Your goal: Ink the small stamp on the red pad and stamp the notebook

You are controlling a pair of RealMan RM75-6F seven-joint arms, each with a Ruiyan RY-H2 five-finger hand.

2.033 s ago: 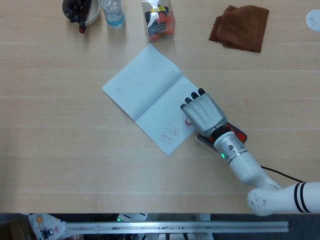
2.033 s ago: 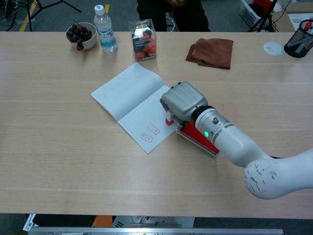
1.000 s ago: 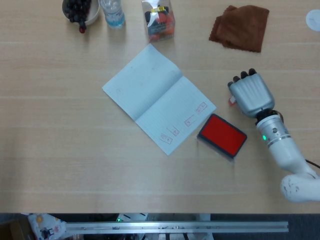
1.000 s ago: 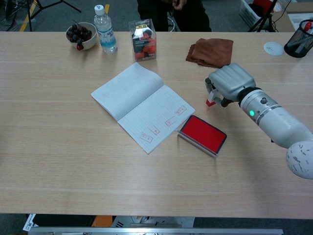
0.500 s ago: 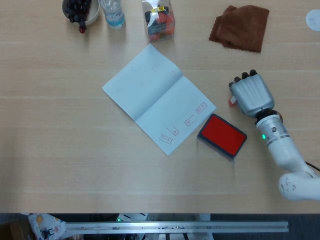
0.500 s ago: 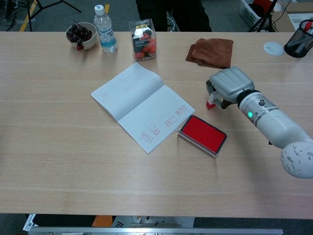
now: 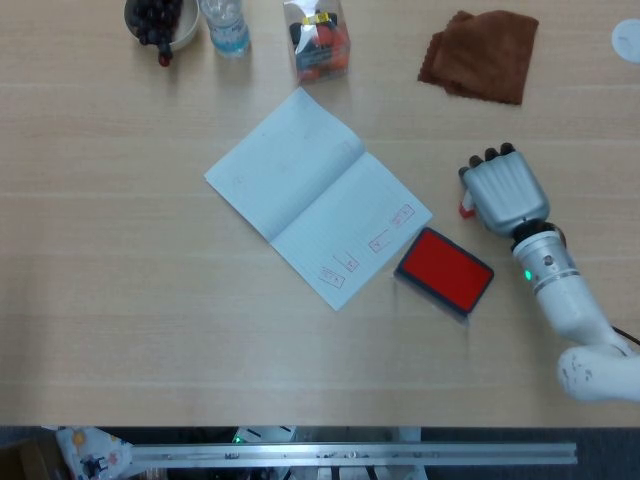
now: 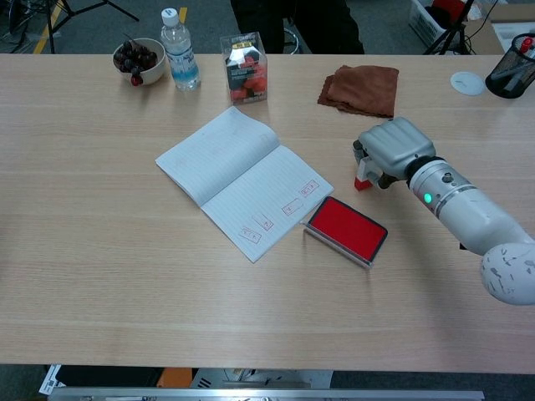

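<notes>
The small stamp [image 8: 363, 179] was a little white thing with a red base, sitting low on the bench [image 8: 125, 251] right of the open notebook [image 8: 242, 180] and above the red pad [image 8: 345, 230]. The right robot hand [image 8: 391, 150] had its fingers curled around it, gripping it.

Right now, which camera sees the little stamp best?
The chest view. There the small stamp shows red and white under the right hand. In the head view the hand covers nearly all of it, leaving a red sliver.
</notes>
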